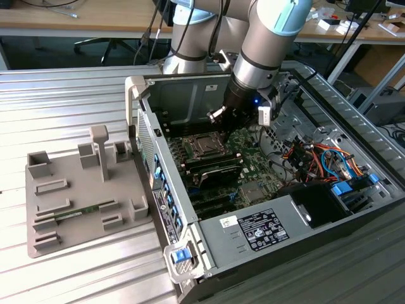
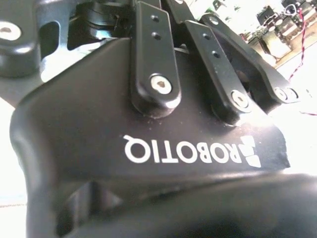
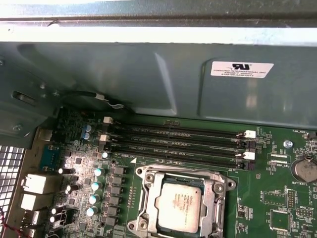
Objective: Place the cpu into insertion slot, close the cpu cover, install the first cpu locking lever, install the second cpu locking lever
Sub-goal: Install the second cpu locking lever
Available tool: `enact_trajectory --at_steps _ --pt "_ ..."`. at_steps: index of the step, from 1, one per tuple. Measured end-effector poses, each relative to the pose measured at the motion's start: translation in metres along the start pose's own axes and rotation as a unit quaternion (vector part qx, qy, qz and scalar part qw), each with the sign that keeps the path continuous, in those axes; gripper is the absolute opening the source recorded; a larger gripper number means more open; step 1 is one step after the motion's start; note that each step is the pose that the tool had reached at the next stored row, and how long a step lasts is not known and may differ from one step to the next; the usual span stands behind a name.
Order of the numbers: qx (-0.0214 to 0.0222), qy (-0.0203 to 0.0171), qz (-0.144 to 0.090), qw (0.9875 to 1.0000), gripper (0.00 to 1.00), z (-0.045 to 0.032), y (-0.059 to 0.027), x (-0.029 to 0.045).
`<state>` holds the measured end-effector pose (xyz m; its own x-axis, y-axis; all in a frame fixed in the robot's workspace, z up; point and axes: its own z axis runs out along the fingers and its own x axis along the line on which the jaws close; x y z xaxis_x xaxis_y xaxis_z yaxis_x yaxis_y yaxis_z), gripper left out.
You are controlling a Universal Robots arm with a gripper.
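Observation:
The cpu (image 3: 181, 207) has a silver-grey top and lies flat in the insertion slot (image 1: 204, 147) on the green board. The silver cpu cover (image 3: 144, 203) frames it on all sides and looks to lie down around it. In the exterior view my gripper (image 1: 224, 130) reaches into the open computer case and hangs just above and to the right of the slot, not touching it. The second wrist view is close on the gripper's black housing (image 2: 148, 148).
Long black memory slots (image 3: 173, 141) run beside the socket, under the grey case wall (image 3: 148, 74). Coloured cables (image 1: 316, 158) crowd the case's right side. A grey fixture tray (image 1: 38, 209) holding a memory stick (image 1: 76, 214) sits on the ribbed metal table at the exterior view's left.

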<state>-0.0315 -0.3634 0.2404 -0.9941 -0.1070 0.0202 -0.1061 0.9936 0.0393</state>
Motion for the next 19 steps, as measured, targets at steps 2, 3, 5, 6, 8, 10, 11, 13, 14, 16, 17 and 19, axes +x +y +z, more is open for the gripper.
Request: enact_trajectory --at_steps 2,3,5,6,8,10,11,13,14,16,17,19 --pt "0.0000 0.0000 0.000 1.0000 0.10 -0.0001 -0.0017 0.0002" --pt "0.0000 0.0000 0.000 1.0000 0.10 0.0000 -0.0019 0.0003" --pt "0.0000 0.0000 0.000 1.0000 0.10 -0.0001 -0.0020 0.0002" --pt "0.0000 0.0000 0.000 1.0000 0.10 -0.0001 -0.0023 0.0003" --pt "0.0011 0.0002 0.000 1.0000 0.10 -0.0001 -0.0031 0.0003" --pt "0.0033 0.0003 0.003 1.0000 0.10 0.0007 -0.0074 0.0008" --pt "0.0035 0.0001 0.006 1.0000 0.10 0.0013 -0.0076 0.0008" --pt "0.0042 -0.0003 0.015 0.9999 0.10 0.0032 -0.0083 0.0009" --pt "0.0042 -0.0004 0.018 0.9998 0.10 0.0043 -0.0085 0.0008" --pt "0.0043 -0.0005 0.021 0.9998 0.10 0.0061 -0.0095 0.0008" --pt "0.0043 -0.0005 0.022 0.9997 0.10 0.0070 -0.0108 0.0010" --pt "0.0042 -0.0006 0.024 0.9997 0.10 0.0090 -0.0143 0.0013"
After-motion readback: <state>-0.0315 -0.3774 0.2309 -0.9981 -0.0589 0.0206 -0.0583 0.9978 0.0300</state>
